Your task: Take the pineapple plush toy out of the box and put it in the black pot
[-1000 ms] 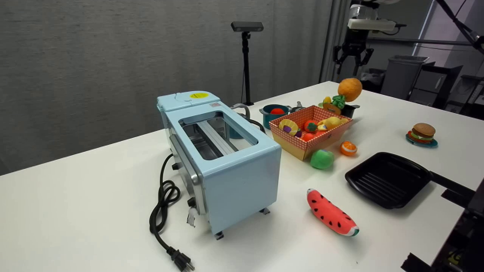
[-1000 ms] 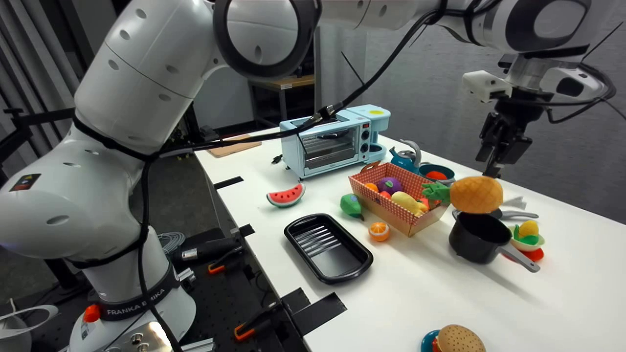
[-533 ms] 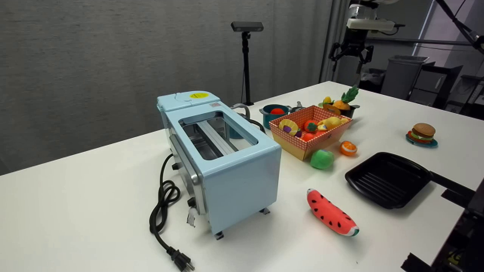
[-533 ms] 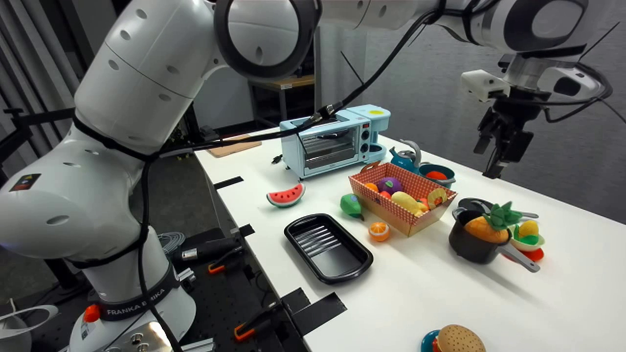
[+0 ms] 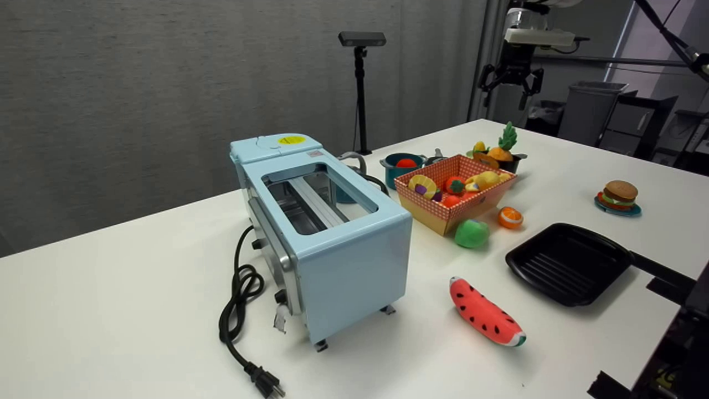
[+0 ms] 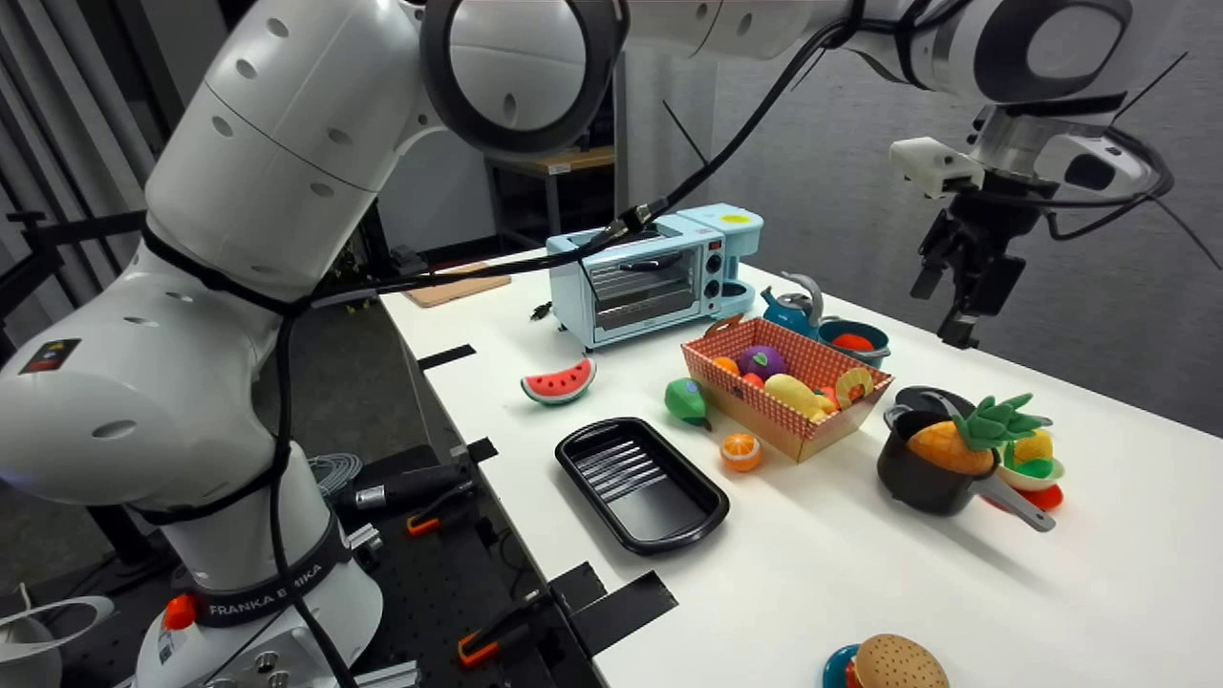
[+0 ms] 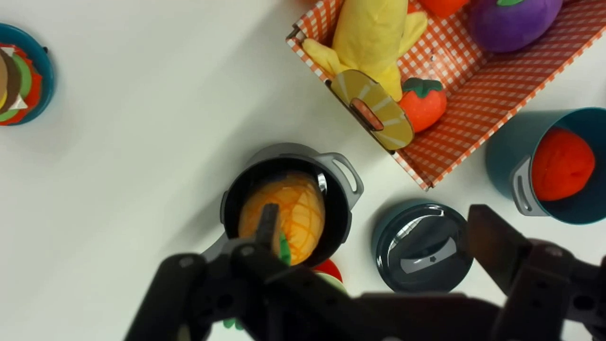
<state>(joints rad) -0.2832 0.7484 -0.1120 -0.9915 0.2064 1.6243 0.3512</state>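
In the wrist view, the gripper (image 7: 373, 209) is blurred and cut off by the bottom edge; it hides most of the leaves (image 7: 284, 249) of the pineapple (image 7: 305, 215). The burger (image 7: 19, 80) is cut off by the left edge, the box (image 7: 511, 85) by the top and right ones. In an exterior view, the black pot (image 6: 912, 480) hides the pineapple's lower part.

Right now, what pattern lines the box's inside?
The box has red-and-white checks inside, clearest in the wrist view.
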